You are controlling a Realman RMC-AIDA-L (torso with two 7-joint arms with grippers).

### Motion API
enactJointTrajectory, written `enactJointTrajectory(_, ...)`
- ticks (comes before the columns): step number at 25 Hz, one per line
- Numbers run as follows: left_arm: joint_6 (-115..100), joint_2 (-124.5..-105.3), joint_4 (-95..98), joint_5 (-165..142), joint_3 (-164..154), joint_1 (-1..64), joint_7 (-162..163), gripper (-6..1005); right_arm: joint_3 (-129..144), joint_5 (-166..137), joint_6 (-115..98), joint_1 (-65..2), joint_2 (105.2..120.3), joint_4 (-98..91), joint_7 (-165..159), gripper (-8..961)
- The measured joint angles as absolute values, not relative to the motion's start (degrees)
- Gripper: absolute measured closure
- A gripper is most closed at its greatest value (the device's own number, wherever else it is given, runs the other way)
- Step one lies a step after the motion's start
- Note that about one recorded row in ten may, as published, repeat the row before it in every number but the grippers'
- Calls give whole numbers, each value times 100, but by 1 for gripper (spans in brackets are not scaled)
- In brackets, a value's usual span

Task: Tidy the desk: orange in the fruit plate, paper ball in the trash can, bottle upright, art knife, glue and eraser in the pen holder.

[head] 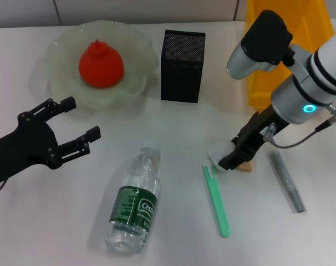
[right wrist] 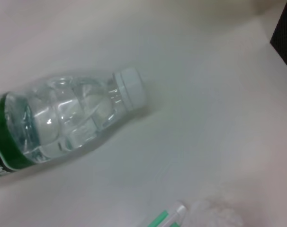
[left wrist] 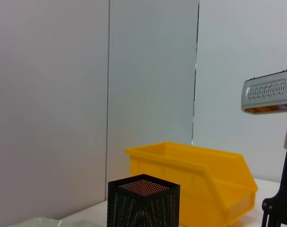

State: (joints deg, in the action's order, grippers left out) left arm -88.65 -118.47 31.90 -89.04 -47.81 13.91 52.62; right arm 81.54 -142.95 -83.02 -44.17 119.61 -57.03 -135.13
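Two grippers were at work. The right gripper (head: 233, 160), low near the tabletop's right edge, met the white paper ball (head: 218, 151); whether it had closed I could not tell. The ball looked light and crushable, best pinched across its middle. Just beside it lay the eraser (head: 245, 165) and green art knife (head: 217, 198). The left gripper (head: 82, 124) hovered spread and empty by the left edge.

A staged lab or test-bench setting is suggested here: a plain white table (head: 40, 233) is set against bare, pale panelled walls (left wrist: 148, 71). A yellow parts bin (left wrist: 200, 189) of the workshop-storage kind is parked at the table's far right corner, with a black mesh pen holder (head: 182, 66) placed beside it.
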Motion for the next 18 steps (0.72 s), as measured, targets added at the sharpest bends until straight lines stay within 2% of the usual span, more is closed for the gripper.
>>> enactJointTrajectory(3, -8851, -11847, 3190, -8904, -4776, 1393, 5212, 161, 8144, -14295, -8237, -4433, 11962, -5652, -13503, 385)
enactJointTrajectory(8, -8851, -11848, 3182, -8904, -4767, 1386, 5207, 161, 7918, -14140, -8531, -4282, 11953, -6163, -13568, 520)
enactJointTrajectory(11, -8853, -11848, 3182, -8903, -4770, 1382, 5206, 161, 7627, -14089, -8767, -4133, 11945, -6630, -13593, 524)
enactJointTrajectory(18, -8997, -11848, 3181, -8903, -4782, 1374, 5217, 162, 5959, -14347, -9428, -3459, 11919, -9032, -13798, 532)
